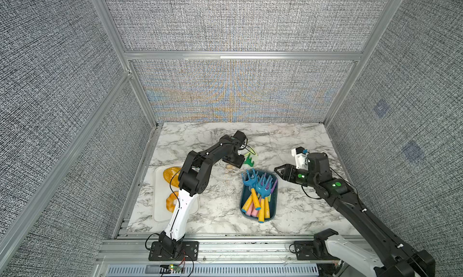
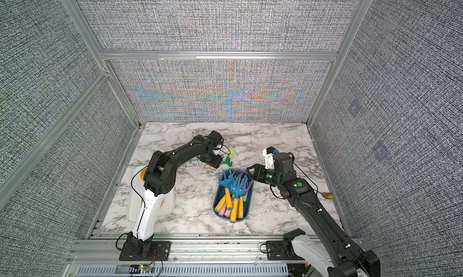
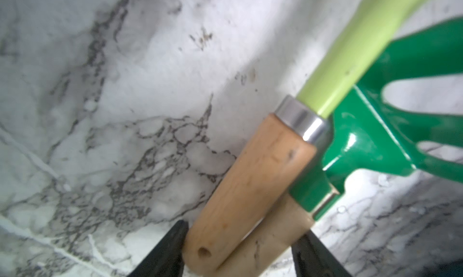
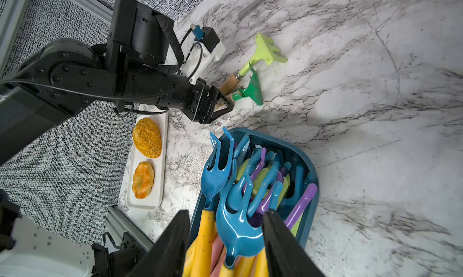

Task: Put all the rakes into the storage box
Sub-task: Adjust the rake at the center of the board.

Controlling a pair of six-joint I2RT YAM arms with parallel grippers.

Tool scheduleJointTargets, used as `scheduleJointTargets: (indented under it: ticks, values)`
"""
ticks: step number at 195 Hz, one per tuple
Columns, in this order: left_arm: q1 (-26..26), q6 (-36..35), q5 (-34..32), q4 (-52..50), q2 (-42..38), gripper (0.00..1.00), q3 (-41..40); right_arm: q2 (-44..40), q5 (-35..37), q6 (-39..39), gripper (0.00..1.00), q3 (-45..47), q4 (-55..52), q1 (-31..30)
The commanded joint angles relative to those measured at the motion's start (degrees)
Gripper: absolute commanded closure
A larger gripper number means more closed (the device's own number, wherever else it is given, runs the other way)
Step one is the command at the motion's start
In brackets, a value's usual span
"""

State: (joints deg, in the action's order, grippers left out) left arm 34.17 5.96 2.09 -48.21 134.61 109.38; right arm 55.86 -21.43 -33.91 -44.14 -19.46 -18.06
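Veined marble tabletop (image 1: 220,200); left jaws are closing around two wooden rake handles (image 3: 250,185); right jaws hang half-open, empty.

Both top views overhead, wrist views close, all sharing tabletop (image 1: 220,200)

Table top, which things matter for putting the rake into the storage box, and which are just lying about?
Job: dark green rake; light green rake; storage box, already holding plastic rakes; left gripper, jaws around both wooden handles.
Lying about: white tray; bun; ring pastry; right gripper, open and empty, near the box.
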Motion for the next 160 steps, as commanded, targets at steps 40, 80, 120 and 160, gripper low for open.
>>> scheduleJointTargets:
  ticks: [40, 80, 120, 160]
  values:
    - [-1.6, 4.3, 8.3, 0.7, 0.0, 0.53, -0.9, 5.6, -0.6, 0.8, 0.48, -1.3, 5.1, 2.2]
    - [-1.7, 12.6, 16.3, 4.1, -1.3, 0.53, -2.1, 16.7, -0.8, 0.2, 0.48, -7.3, 10.2, 2.5]
    - [-2.7, 18.6, 20.6, 8.5, -7.3, 0.38, -8.4, 28.0, -0.9, 1.5, 0.49, -14.4, 12.1, 2.0]
    - [-7.6, 21.6, 19.5, 10.1, -12.2, 0.32, -12.2, 38.9, -0.7, 3.0, 0.51, -24.5, 9.1, -2.0]
